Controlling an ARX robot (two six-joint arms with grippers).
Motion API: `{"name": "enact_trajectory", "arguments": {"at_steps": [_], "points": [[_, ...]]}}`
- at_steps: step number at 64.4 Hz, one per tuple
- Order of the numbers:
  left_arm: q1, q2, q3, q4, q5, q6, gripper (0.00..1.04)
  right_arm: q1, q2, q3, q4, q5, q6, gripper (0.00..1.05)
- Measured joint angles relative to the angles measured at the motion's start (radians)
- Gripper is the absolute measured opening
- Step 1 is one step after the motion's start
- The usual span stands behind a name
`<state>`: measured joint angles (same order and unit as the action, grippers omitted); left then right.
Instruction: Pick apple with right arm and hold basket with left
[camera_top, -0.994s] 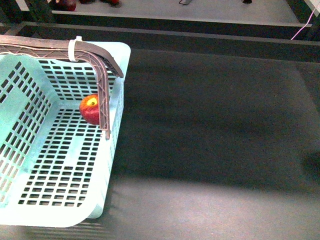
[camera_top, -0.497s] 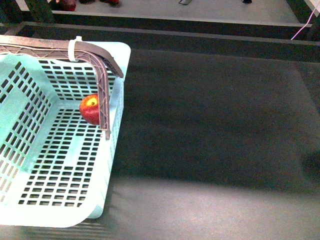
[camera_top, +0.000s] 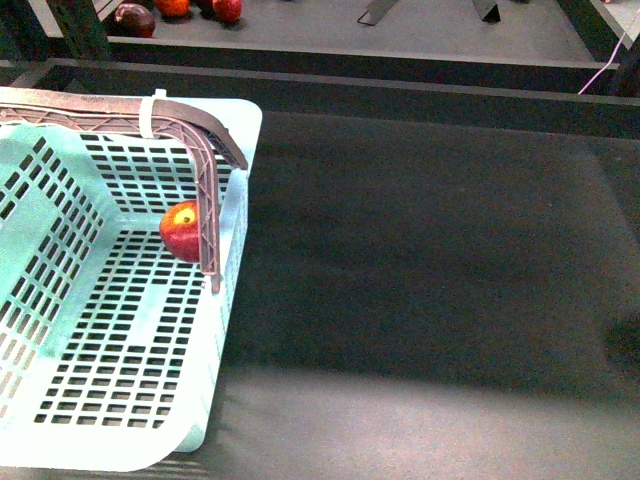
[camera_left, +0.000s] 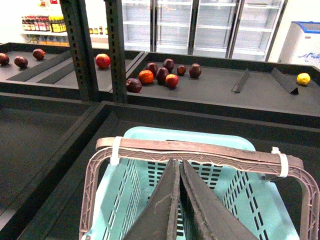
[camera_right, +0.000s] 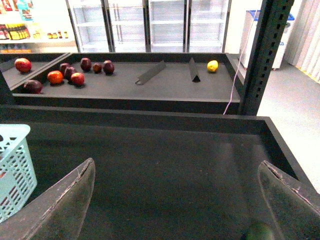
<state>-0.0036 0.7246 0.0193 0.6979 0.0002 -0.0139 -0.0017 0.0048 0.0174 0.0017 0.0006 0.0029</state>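
the pale aqua basket (camera_top: 110, 340) sat at the left of the dark matte table (camera_top: 430, 260), its slotted floor and walls open to view. the red apple (camera_top: 181, 229) lay inside it on the floor, against the wall nearest the table's bare middle, its yellow patch facing up, partly behind the brown lattice handle (camera_top: 205, 190) that arched over the basket with a white zip tie (camera_top: 150, 108) round it. neither arm showed from the front. from its wrist camera, the left gripper (camera_left: 178, 210) hung above the basket with its two dark fingers pressed together, nothing between them, just short of the handle. the right gripper (camera_right: 175, 200) stood over the bare table with its fingers (camera_right: 65, 205) spread wide apart and empty, the basket's corner at the edge of that view. dark purple-red fruits (camera_left: 162, 75) and a small orange fruit (camera_left: 146, 77) lay on a shelf beyond, with a lemon (camera_right: 212, 66) farther along.
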Motion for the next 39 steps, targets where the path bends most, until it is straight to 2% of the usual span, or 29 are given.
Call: {"name": "enact_trajectory", "arguments": {"at_steps": [39], "points": [[0.0, -0.4, -0.005, -0.373, 0.0, 0.003, 0.03, 0.0, 0.0, 0.0, 0.0, 0.0, 0.0, 0.96]]}}
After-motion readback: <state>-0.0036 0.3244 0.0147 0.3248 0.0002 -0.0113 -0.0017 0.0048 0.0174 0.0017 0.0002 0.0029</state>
